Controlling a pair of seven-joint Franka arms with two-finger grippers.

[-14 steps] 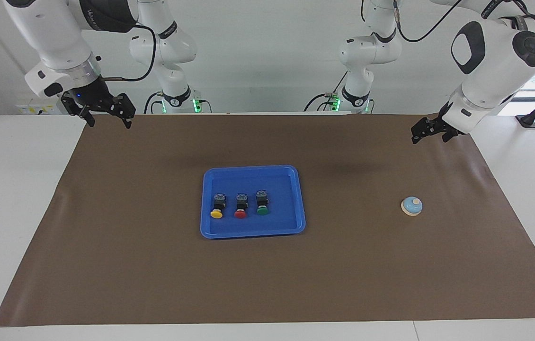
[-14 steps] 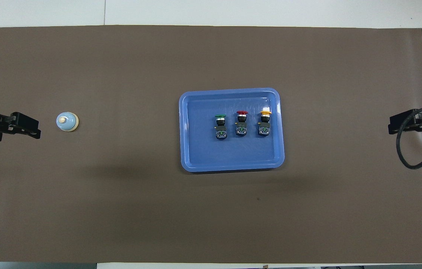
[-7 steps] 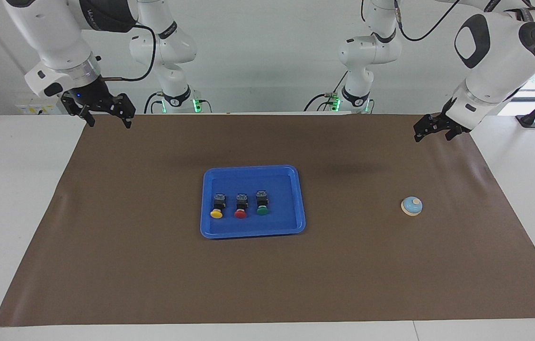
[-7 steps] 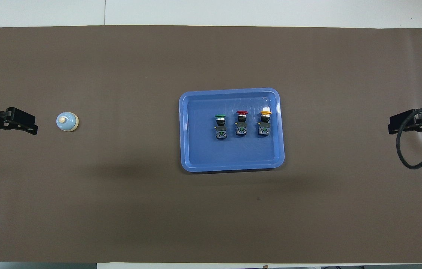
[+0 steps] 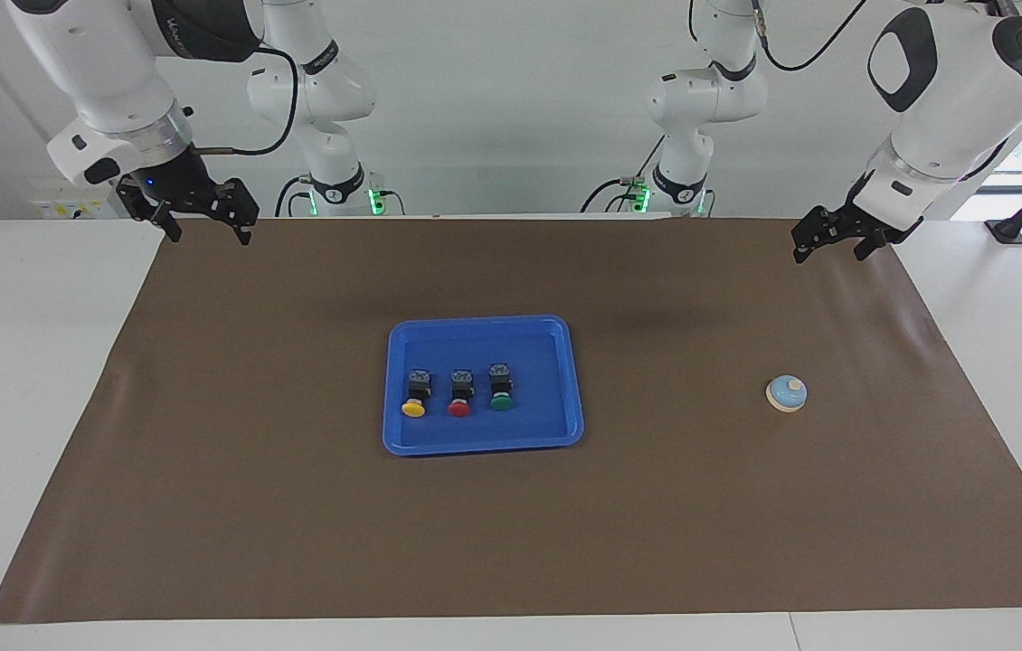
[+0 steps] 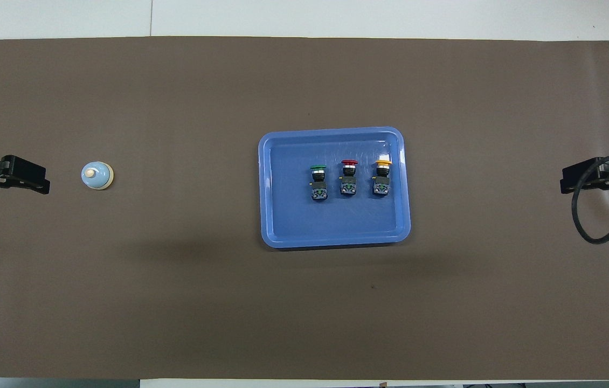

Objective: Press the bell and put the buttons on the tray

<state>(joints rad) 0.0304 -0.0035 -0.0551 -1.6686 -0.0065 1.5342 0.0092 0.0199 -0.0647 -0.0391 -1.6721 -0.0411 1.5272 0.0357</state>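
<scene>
One brown mat (image 5: pixel 294 524) covers table. One blue tray (image 5: pixel 482 439) mid-mat, holding three buttons (image 5: pixel 458 394) in row: yellow, red, green. One bell (image 5: pixel 786 394) toward left arm's end. Right gripper (image 5: pixel 203 228) fingers spread; left gripper (image 5: pixel 828 246) fingers spread; both raised over middles of mat's short edges.

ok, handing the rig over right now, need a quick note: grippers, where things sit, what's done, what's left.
Left gripper: up over the middle of the mat's short edge, at the left arm's end; holds nothing.
Right gripper: open, empty, waiting over the middle of the mat's short edge at the right arm's end.
Flat bright blue plastic tray: mid-mat. Yellow-capped button, red-capped button and green-capped button lie in a row in it, caps pointing away from the robots.
Small light blue dome bell: on the mat toward the left arm's end, untouched now.
Done: all three buttons on the tray.
Left: nothing visible; whether the bell was pressed cannot be told.
</scene>
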